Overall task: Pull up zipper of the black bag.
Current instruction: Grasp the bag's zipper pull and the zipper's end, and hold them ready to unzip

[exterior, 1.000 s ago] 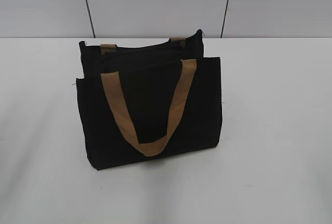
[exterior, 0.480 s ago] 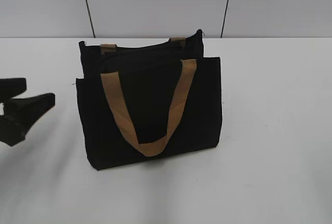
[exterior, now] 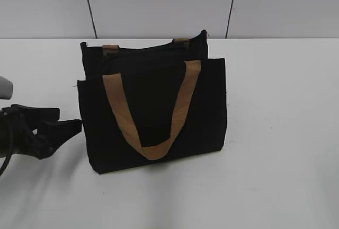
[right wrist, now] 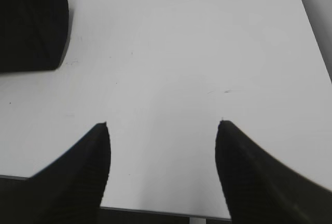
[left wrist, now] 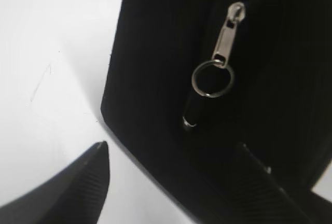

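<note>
While left fingers (exterior: pixel 66 125) spread, zipper (left wrist: pixel 224 42) hangs free.

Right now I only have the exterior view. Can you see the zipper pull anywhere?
Observer: Yes. The left wrist view shows the zipper, a silver tab with a ring, on the bag's end panel.
Operator: Is the left gripper on it?
Observer: No. The left gripper is open, and the ring hangs free above the gap between its fingers.
Operator: And the right one?
Observer: The right gripper is open over bare table, with only a corner of the bag in its view.
</note>
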Controlling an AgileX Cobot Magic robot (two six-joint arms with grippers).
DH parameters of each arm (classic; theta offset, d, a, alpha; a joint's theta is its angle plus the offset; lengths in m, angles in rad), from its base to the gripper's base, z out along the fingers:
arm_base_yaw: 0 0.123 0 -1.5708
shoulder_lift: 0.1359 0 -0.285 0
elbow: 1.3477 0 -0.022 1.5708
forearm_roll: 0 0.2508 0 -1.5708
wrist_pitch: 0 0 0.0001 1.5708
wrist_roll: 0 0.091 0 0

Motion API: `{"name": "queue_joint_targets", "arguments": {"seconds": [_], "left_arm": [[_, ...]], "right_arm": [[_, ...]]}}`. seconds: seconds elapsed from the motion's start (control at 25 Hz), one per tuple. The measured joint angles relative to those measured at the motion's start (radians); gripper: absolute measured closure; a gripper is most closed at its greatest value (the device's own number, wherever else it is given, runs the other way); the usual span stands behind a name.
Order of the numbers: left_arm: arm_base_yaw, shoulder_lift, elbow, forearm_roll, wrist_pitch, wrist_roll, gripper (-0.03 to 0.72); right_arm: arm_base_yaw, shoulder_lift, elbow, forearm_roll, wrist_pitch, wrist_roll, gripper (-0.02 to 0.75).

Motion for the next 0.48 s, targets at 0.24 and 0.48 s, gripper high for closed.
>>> {"name": "queue_joint_targets", "arguments": {"seconds": [0.24,0.48], "left_arm": [[-0.003,0.109,-0.106,0.048,-0.004,-0.001,0.134],[-0.027,0.181,-0.182,0.118,-0.004,-0.001,0.135]], "right_arm": [[0.0,0.0,0.0,0.0,0.0,0.0,0.244],[0.0,0.0,0.0,0.0,0.0,0.0,0.244]]}}
